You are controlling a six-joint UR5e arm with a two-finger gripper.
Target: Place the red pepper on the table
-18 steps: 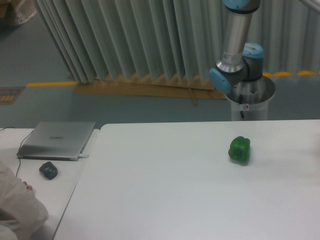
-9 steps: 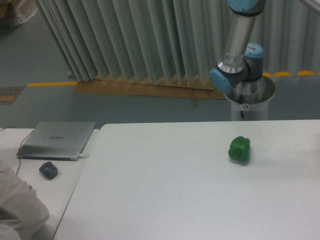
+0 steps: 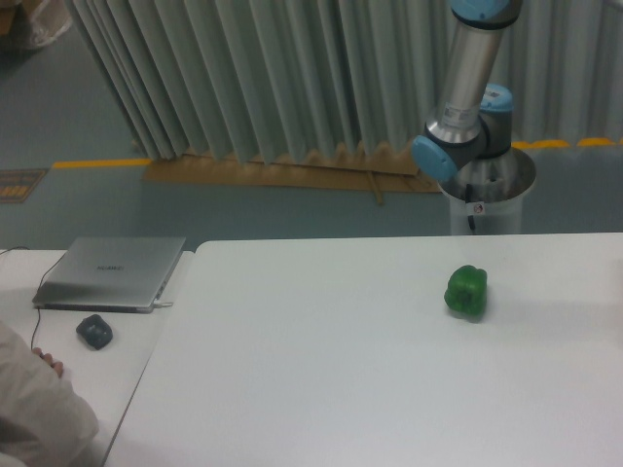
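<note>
A: What could go wrong from here?

B: The main worry is that the red pepper can't be seen at all. Only the arm's lower joints (image 3: 458, 146) and a length of its silver tube show, rising out of the top edge behind the table (image 3: 321, 389). The gripper is out of view, so I cannot tell whether the fingers are spread, pressed together, or pinching the pepper.

A: So where is the pepper?

B: Nowhere in view. It isn't on the table. My guess is that it is carried above the picture, but that is only a guess.

A: And the risks if it is up there?

B: If it's let go from high up, a rounded pepper would likely bounce or roll, perhaps off the table's edge. The green pepper (image 3: 466, 290) sits on the table just in front of the arm's base, so a descent straight down near it could knock it or land the red one against it. Setting down to the left of the green pepper, well apart from it, looks safer.

A: Which way does the red pepper point? Its long axis?

B: I can't say, as none of it shows.

A: Anything else nearby?

B: A laptop (image 3: 110, 272) and mouse (image 3: 94, 332) lie on the side desk, far left of the green pepper.
</note>
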